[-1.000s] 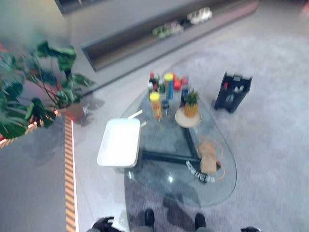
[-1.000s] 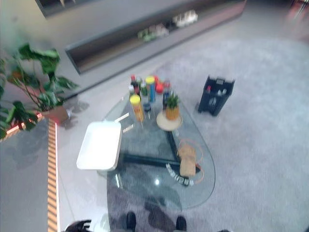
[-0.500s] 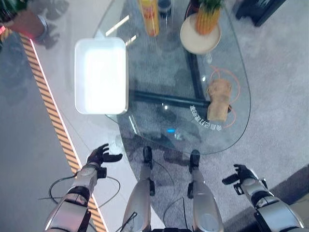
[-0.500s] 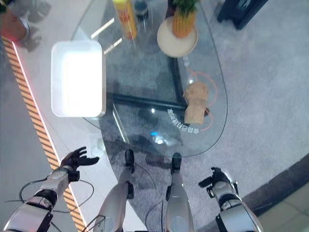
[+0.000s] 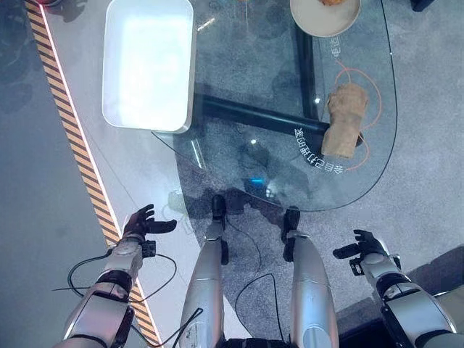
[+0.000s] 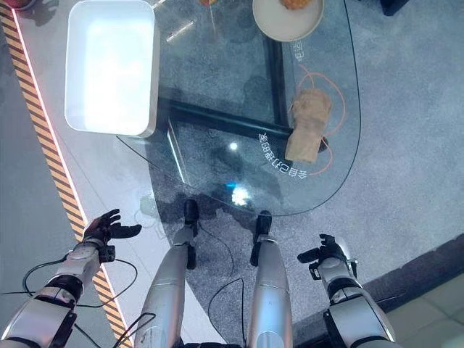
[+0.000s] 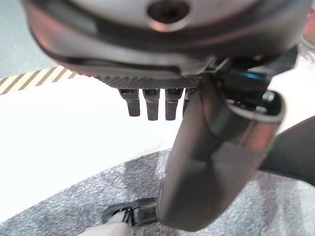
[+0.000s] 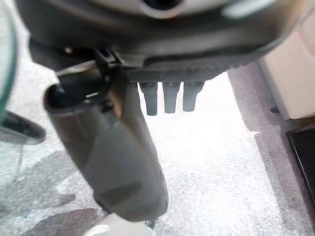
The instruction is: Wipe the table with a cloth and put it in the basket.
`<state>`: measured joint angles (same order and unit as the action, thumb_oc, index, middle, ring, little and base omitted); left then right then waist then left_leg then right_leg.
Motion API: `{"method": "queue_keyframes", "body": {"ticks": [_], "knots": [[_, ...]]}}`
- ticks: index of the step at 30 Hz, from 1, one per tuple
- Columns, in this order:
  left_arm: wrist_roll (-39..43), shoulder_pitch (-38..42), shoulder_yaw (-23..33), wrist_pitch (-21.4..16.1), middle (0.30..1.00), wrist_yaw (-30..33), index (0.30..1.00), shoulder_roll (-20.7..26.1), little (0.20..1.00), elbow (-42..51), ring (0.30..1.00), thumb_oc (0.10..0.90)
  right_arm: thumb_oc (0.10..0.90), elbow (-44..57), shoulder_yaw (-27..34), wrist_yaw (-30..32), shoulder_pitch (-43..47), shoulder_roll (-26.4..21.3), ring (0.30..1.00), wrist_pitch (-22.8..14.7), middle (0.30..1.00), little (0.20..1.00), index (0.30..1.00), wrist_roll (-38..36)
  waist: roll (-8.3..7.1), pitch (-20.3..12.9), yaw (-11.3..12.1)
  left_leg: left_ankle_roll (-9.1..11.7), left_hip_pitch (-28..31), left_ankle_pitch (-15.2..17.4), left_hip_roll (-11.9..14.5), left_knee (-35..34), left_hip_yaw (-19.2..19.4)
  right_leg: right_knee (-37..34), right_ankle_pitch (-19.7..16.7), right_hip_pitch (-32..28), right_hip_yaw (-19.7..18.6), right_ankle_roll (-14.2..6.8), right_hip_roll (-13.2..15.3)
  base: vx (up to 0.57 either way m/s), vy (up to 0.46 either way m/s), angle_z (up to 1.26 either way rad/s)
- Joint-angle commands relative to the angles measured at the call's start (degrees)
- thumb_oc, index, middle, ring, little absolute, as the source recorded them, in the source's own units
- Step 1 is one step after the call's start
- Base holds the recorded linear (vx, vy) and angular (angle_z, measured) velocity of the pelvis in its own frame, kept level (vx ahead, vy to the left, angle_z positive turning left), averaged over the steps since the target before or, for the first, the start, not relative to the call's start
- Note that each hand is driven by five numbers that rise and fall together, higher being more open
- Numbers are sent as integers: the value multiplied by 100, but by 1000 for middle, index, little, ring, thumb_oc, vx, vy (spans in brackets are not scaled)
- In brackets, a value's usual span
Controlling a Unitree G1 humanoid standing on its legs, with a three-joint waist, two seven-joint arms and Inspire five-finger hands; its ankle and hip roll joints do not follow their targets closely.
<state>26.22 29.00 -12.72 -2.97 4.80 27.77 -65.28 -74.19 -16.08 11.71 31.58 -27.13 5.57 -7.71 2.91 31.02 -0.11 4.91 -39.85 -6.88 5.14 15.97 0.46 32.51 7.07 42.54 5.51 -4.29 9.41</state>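
Looking down, I see the cloth [image 5: 344,120], tan and crumpled, lying on the rounded glass table [image 5: 254,109] at its right edge. My left hand [image 5: 139,223] and right hand [image 5: 365,247] hang empty, fingers relaxed, well short of it. White rectangular basket [image 5: 148,61] sits left.

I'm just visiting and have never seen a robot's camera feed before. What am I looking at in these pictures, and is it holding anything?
You are seeing through a two-legged humanoid robot's cameras. The two wide pictures come from the eyes in its head, looking down. The two close-ups come from cameras on its wrists, looking along each hand.

In front of it is a glass table. On it lie a crumpled tan cloth, a white tray at the table's left edge, and a round plate at the far side.

The left robot hand and the right robot hand hang low beside the robot, away from the table, fingers relaxed. Both are empty; the cloth is not yet picked up.
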Motion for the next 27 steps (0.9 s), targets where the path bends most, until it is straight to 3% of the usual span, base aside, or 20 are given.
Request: {"method": "queue_keyframes", "body": {"ticks": [1, 7, 13, 16, 23, 27], "knots": [[102, -248, 210, -48, 900, 195, 900, 351, 900, 1, 900, 800, 800, -36, 203, 223, -331, -459, 900, -27, 900, 900, 900, -170, -113, -123, 45, -175, -422, 852, -51, 1063, -32, -454, -402, 128, -69, -25, -23, 1, -22, -7], [113, -259, 219, -63, 900, 169, 900, 363, 900, -10, 900, 800, 800, -43, 246, 238, -255, -517, 900, -49, 900, 900, 900, -308, -102, -123, 64, -176, -474, 819, -61, 1041, -63, -422, -380, 183, -44, 16, -52, 7, -15, -4], [130, -286, 189, -146, 900, 124, 900, 338, 900, -109, 900, 800, 800, -235, 750, 903, -257, -694, 900, -228, 900, 900, 900, -1489, -89, -123, 57, -166, -463, 821, -59, 1045, -80, -453, -380, 141, -16, 26, -38, 4, 0, 1], [156, -299, 155, -150, 900, 133, 900, 340, 900, -115, 900, 800, 800, -252, 1155, 1260, -218, -842, 900, -602, 900, 900, 900, -2271, -90, -123, 52, -171, -444, 843, -59, 1038, -72, -487, -392, 111, -6, 17, -39, 19, -2, 4], [272, -312, 27, -153, 900, 162, 900, 323, 900, -70, 900, 800, 800, 468, 1761, 1735, 197, -1037, 900, -1947, 900, 900, 900, -3844, -114, -123, 51, -160, -417, 838, -73, 955, -57, -634, -473, 69, 22, -5, -36, -2, 3, 1], [281, -364, -53, -235, 900, 211, 900, 224, 900, -86, 900, 800, 800, 1080, 1777, 2234, 288, -906, 900, -2611, 900, 900, 900, -3790, -94, -123, 56, -145, -392, 805, -106, 924, -109, -587, -450, 41, 9, 1, -60, -11, 5, 0]]}}
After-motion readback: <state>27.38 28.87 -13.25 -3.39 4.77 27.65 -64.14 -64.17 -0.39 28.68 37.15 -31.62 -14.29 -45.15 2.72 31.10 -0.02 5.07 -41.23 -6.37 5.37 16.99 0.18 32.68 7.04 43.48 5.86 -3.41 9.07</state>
